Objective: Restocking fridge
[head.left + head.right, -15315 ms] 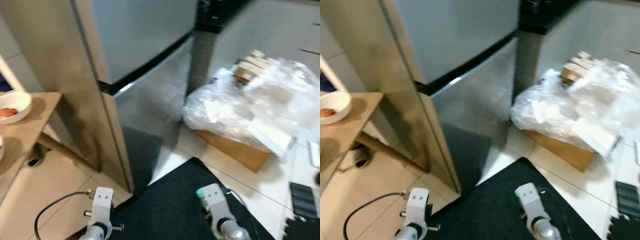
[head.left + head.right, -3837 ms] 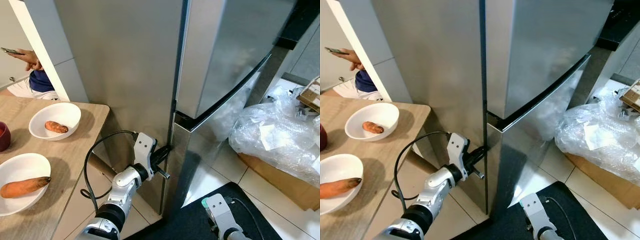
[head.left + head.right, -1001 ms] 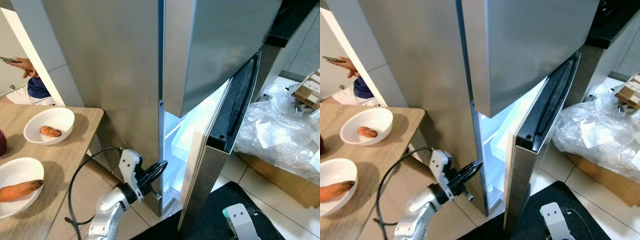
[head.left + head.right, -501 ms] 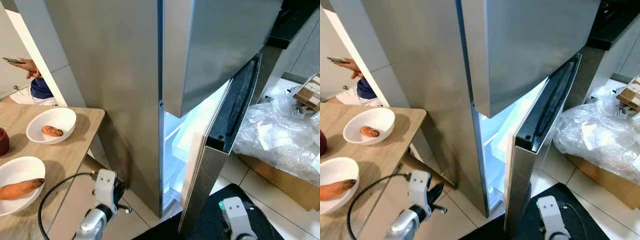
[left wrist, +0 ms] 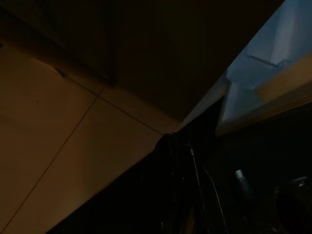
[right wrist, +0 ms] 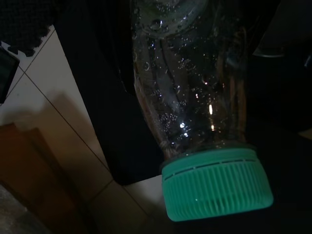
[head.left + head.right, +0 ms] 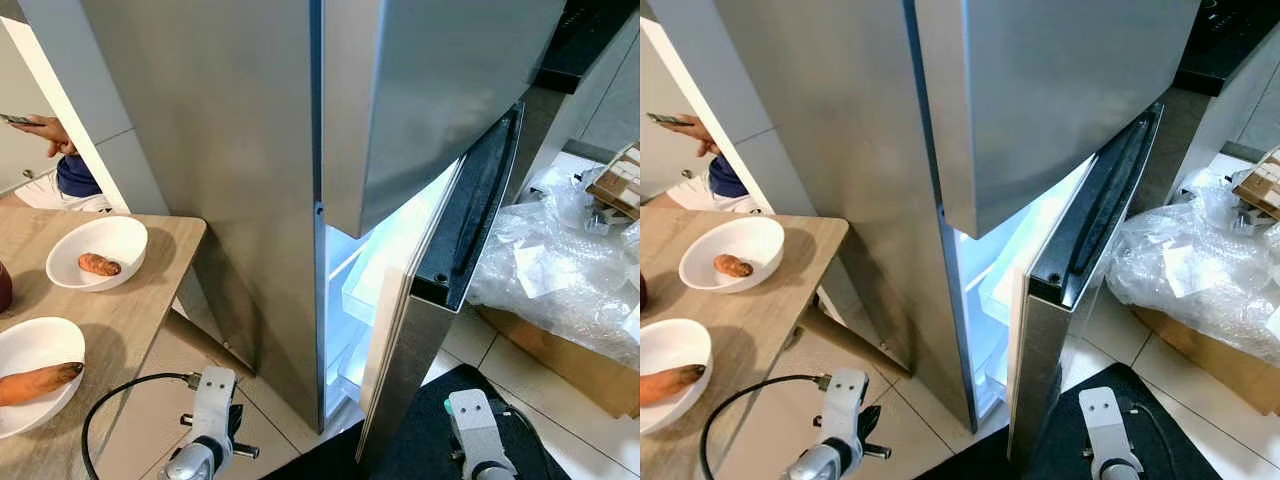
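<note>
The right gripper (image 6: 195,73) has its jaws closed around a clear bottle (image 6: 190,87) with a green ribbed cap (image 6: 217,184), droplets glinting inside; the arm hangs low by the black floor mat (image 7: 420,440). The left gripper (image 5: 175,146) hangs low over the tiled floor (image 7: 150,420) between the worktop and the fridge; its wrist view is too dark to tell whether its jaws are parted or closed.

Ahead, the stainless-steel fridge (image 7: 240,150) has its lower door (image 7: 440,270) swung partly open, and the lit interior shows pale shelves and drawers (image 7: 370,290). The upper door (image 7: 430,90) is closed.

On the wooden worktop (image 7: 120,310) at the robot's left stand two white bowls: the farther bowl (image 7: 98,250) holds a small sweet potato (image 7: 98,265), the nearer bowl (image 7: 35,370) a carrot (image 7: 38,382). Beyond them a person's hand (image 7: 45,130) holds a phone. To the right of the fridge, crumpled clear plastic wrap (image 7: 560,280) lies over a cardboard box (image 7: 560,355).
</note>
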`<state>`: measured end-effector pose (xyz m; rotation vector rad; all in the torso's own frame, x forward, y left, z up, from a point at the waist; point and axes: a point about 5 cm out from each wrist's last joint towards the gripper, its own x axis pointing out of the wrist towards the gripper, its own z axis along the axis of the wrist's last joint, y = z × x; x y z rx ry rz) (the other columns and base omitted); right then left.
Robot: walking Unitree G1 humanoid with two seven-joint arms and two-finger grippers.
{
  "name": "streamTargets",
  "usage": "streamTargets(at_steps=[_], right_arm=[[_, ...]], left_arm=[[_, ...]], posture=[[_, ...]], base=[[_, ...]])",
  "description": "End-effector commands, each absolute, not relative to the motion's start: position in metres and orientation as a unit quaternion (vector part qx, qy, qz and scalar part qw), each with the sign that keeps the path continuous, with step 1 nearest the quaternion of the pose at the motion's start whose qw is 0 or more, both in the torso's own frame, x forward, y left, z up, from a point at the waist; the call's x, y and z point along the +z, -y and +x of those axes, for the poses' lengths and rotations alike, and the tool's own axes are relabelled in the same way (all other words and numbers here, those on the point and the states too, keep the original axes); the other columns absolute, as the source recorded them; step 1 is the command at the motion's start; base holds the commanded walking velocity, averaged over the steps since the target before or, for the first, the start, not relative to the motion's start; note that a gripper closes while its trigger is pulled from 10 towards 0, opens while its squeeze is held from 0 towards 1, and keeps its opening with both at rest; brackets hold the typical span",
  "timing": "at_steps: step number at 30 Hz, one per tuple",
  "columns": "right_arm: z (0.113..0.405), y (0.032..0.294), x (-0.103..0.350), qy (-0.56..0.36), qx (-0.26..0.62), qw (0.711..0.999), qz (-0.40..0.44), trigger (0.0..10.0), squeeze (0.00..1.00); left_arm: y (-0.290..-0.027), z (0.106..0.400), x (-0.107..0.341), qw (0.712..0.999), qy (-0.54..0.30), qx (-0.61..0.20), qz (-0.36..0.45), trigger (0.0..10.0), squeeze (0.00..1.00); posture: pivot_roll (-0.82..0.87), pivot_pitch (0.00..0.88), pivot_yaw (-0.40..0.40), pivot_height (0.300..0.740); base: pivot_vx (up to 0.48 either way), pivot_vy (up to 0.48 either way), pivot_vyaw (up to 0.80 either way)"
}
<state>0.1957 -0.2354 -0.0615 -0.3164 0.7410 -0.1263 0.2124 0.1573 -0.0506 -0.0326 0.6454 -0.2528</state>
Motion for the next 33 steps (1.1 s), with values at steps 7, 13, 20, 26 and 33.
streamTargets(at_steps=[7, 13, 20, 26, 33], right_arm=[[0.1927, 0.2325, -0.0645, -0.370, -0.068, 0.916, -0.141, 10.0, 0.00], [0.1946, 0.2279, -0.0648, -0.369, -0.062, 0.917, -0.139, 10.0, 0.00], [0.1946, 0.2270, -0.0650, -0.370, -0.059, 0.917, -0.139, 10.0, 0.00], [0.1947, 0.2273, -0.0649, -0.370, -0.055, 0.916, -0.144, 10.0, 0.00], [0.1971, 0.2286, -0.0634, -0.369, -0.046, 0.915, -0.158, 10.0, 0.00]], left_arm=[[-0.1653, 0.2174, -0.0509, 0.943, -0.317, -0.100, -0.025, 10.0, 0.00], [-0.1635, 0.2189, -0.0514, 0.941, -0.320, -0.107, -0.021, 10.0, 0.00], [-0.1615, 0.2199, -0.0518, 0.941, -0.321, -0.110, -0.022, 10.0, 0.00], [-0.1607, 0.2201, -0.0521, 0.940, -0.320, -0.112, -0.022, 10.0, 0.00], [-0.1591, 0.2201, -0.0527, 0.941, -0.320, -0.112, -0.019, 10.0, 0.00]], posture=[[-0.10, 0.109, 0.035, 0.740], [-0.11, 0.107, 0.037, 0.740], [-0.11, 0.107, 0.037, 0.740], [-0.11, 0.106, 0.032, 0.740], [-0.10, 0.102, 0.012, 0.740]], base=[[0.000, 0.000, 0.00], [0.000, 0.000, 0.00], [-0.213, 0.000, 0.00], [-0.405, 0.000, 0.00], [-0.407, 0.000, 0.00]])
